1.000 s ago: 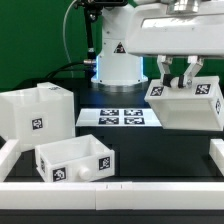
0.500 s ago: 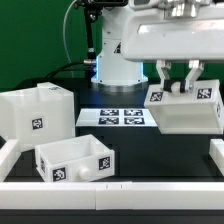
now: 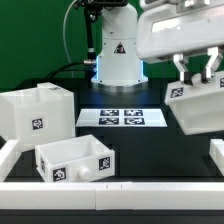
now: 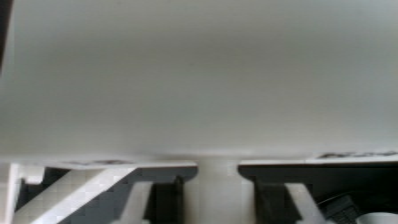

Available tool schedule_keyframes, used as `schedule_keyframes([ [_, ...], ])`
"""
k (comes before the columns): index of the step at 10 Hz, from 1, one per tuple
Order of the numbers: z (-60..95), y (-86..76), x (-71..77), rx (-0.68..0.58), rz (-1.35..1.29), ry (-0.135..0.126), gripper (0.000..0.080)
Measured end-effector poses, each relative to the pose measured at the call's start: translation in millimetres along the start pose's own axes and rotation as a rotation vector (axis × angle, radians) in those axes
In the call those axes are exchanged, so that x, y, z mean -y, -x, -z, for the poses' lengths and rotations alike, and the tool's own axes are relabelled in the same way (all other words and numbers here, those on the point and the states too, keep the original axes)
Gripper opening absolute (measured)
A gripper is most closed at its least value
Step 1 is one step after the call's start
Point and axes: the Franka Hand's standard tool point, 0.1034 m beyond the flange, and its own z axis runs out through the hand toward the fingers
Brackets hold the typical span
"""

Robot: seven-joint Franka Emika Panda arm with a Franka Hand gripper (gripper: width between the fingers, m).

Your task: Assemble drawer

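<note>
Hand point(image 3: 197, 68) tight on the knob of a white tray point(image 3: 200, 113), mid-air (square black-and-white tags point(image 3: 178, 94) on its side)

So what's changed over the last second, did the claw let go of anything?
The claw, shut on the lifted tray, carried it toward the exterior view's right, so the tray is now partly past the frame edge. Nothing was released. The housing, the other tray and the marker board stayed put.
</note>
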Motion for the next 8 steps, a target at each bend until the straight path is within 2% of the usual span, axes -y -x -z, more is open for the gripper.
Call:
schedule_keyframes([
  [1,-3.9,9.3,5.3,-0.021,-0.010,-0.013,0.0169],
  [2,-6.2,7.0,2.5,-0.035,0.035,0.007,0.0169],
  [3,-6.2,-14.0,-3.7,-0.045,0.106,0.040,0.0169],
  [5,-11.7,-31.6,-14.3,-0.090,0.170,0.045,0.0169],
  [6,-13.5,-36.3,-20.3,-0.119,0.200,0.034,0.0169],
  [7,-14.0,-35.6,-26.0,-0.133,0.214,0.026,0.0169],
  [8,-14.4,-34.9,-25.7,-0.128,0.209,0.032,0.0169],
])
